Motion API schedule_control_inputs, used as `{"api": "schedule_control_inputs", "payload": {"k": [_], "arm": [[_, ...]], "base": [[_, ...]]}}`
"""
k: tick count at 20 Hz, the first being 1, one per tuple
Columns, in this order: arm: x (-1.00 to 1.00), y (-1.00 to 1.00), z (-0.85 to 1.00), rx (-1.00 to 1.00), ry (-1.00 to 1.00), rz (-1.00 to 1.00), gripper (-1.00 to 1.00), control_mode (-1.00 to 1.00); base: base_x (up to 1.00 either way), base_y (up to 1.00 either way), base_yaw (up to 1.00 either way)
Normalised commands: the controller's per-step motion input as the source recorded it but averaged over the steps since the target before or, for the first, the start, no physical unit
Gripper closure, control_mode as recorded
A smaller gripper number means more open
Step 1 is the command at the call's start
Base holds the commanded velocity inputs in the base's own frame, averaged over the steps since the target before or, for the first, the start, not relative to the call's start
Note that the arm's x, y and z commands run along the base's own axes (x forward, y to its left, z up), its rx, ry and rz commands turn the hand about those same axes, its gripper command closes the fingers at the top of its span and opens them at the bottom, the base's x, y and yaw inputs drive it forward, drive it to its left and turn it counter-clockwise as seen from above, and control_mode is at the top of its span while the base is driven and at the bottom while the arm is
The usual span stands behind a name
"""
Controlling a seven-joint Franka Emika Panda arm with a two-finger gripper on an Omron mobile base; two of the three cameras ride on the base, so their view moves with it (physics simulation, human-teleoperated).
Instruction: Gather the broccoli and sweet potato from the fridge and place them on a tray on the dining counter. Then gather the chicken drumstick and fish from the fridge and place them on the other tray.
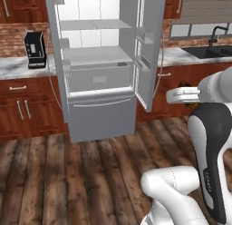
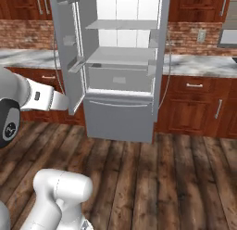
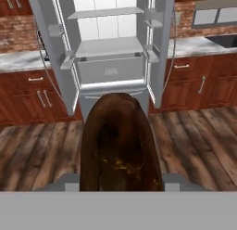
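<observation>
Hidden and cut off
The sweet potato (image 3: 119, 143) blocks the jaws and the fridge's (image 3: 111, 71) lower drawer; its own base is cut off.

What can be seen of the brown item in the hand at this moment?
In the hand view, the sweet potato is a long, rounded dark-brown piece with a mottled skin and a few yellowish flecks low down. It stands lengthwise up the picture, its tapered end toward the open fridge. Its base sits between the hand's grey fingers, which press on either side; nothing else touches it.
</observation>
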Motion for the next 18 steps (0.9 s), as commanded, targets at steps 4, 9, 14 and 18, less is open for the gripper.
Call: {"api": "schedule_control_inputs", "payload": {"k": [4,9,14,18], "arm": [[0.00,0.00,0.00,0.00,0.00,0.00,1.00,1.00],[0.00,0.00,0.00,0.00,0.00,0.00,1.00,1.00],[0.00,0.00,0.00,0.00,0.00,0.00,1.00,1.00],[0.00,0.00,0.00,0.00,0.00,0.00,1.00,1.00]], "base": [[-1.00,-0.08,-0.01],[-1.00,-0.09,-0.02],[-1.00,-0.09,-0.02],[-1.00,-0.06,-0.02]]}}
